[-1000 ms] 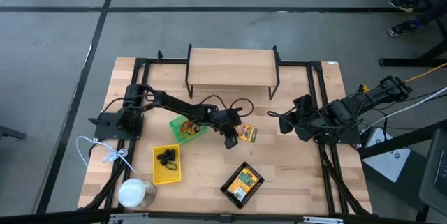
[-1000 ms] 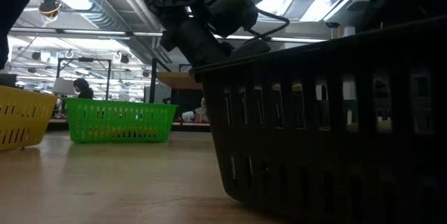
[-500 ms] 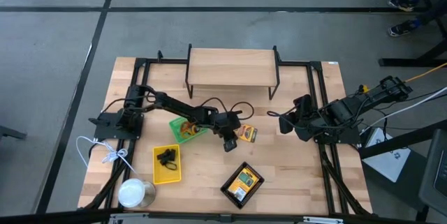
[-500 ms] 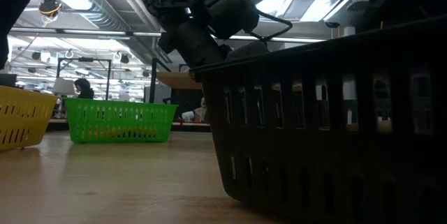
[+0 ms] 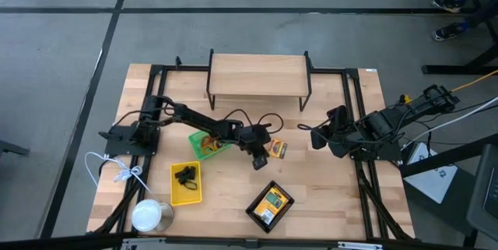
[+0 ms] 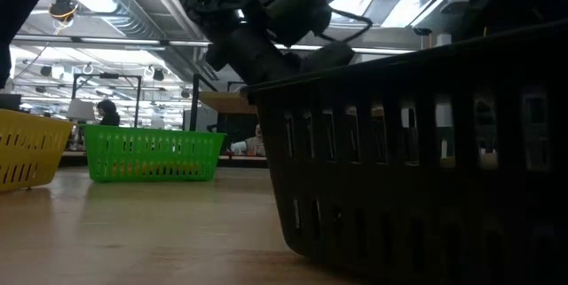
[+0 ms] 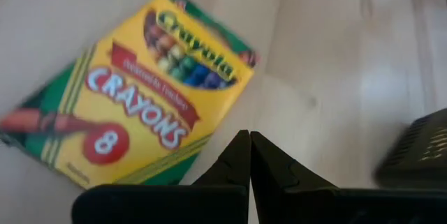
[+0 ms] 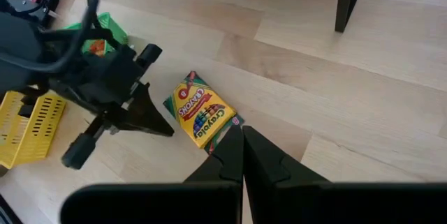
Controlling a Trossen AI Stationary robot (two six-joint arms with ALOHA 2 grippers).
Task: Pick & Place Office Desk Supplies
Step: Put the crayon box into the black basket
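Observation:
A yellow-green printed crayon box (image 5: pixel 275 149) lies flat on the table's middle; it also shows in the left wrist view (image 7: pixel 133 91). My left gripper (image 5: pixel 257 161) is shut, slanting down, with its fingertips (image 7: pixel 249 140) right beside the box's long edge. The green tray (image 5: pixel 207 146) holds orange loops. The yellow tray (image 5: pixel 185 183) holds black clips. The black mesh tray (image 5: pixel 270 205) holds another printed box. My right gripper (image 8: pixel 242 132) hangs shut above the table's right side, apart from everything. My left gripper's shut fingertips (image 8: pixel 167 130) stand at the crayon box's long edge (image 7: pixel 209 140) near one corner, slanting down from the table's left. I cannot tell whether they touch the box. The box lies flat on the table.
A wooden riser on black legs (image 5: pixel 257 78) stands at the far middle. A white round can (image 5: pixel 151 216) and a white cord (image 5: pixel 117 169) lie at the near left. Bare tabletop lies between the box and my right arm.

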